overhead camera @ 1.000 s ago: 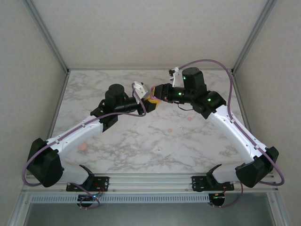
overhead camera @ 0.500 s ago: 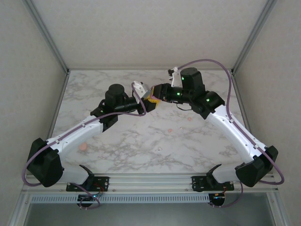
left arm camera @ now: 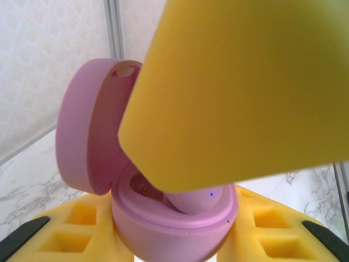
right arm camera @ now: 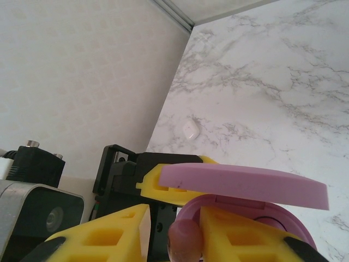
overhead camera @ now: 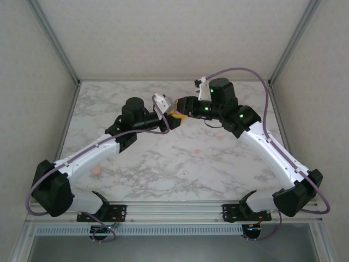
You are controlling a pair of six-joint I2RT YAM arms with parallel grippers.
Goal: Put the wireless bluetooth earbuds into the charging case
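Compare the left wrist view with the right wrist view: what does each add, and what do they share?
Left wrist: the inside of the open pink charging case, a tiny blue light on the pink earbud sitting in it, and the left claw clamping the base. Right wrist: a small pale patch on the marble table, the lid edge-on, and the right claw straddling the pink earbud. Shared: case, pink earbud, yellow fingers.

White, grey-veined marble table (overhead camera: 163, 158) across the middle of the frame. Pale textured walls (overhead camera: 163, 38) behind and along both sides. Metal posts (overhead camera: 54, 41) slanting in from the upper corners. Ribbed metal rail (overhead camera: 174, 210) along the bottom edge. Soft, even light throughout.
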